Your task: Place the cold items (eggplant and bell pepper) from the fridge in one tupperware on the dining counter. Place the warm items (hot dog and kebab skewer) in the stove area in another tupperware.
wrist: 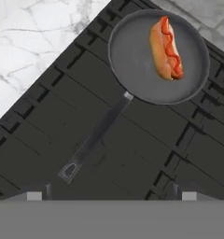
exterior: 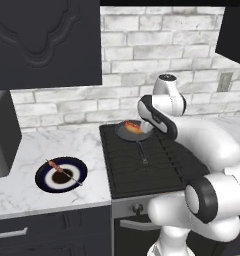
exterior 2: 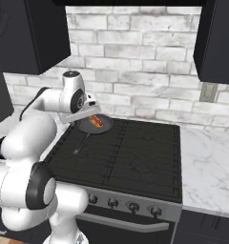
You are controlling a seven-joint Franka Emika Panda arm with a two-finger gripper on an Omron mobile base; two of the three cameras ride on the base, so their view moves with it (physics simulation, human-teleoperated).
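Left base view: the hot dog (exterior: 132, 126) lies in a pan (exterior: 133, 132) on the stove (exterior: 142, 165) just beside the hand, and the kebab skewer (exterior: 63, 171) rests on a plate (exterior: 60, 174) on the table (exterior: 52, 150) well apart from it, so neither warm item appears packed yet. Right base view: the hand (exterior 2: 90, 108) hovers over the pan's rim. Hand view: the hot dog sits ahead of the fingertips (wrist: 34, 195), which stand apart, holding nothing.

A bun-wrapped hot dog (exterior: 133, 125) is seen lying in a dark round frying pan (exterior: 127, 133) at the rear left of the black stove top (exterior: 142, 167). On the white marble counter (exterior: 37, 150), a thin kebab skewer (exterior: 64, 172) is laid across a dark blue-rimmed round plate (exterior: 79, 165).
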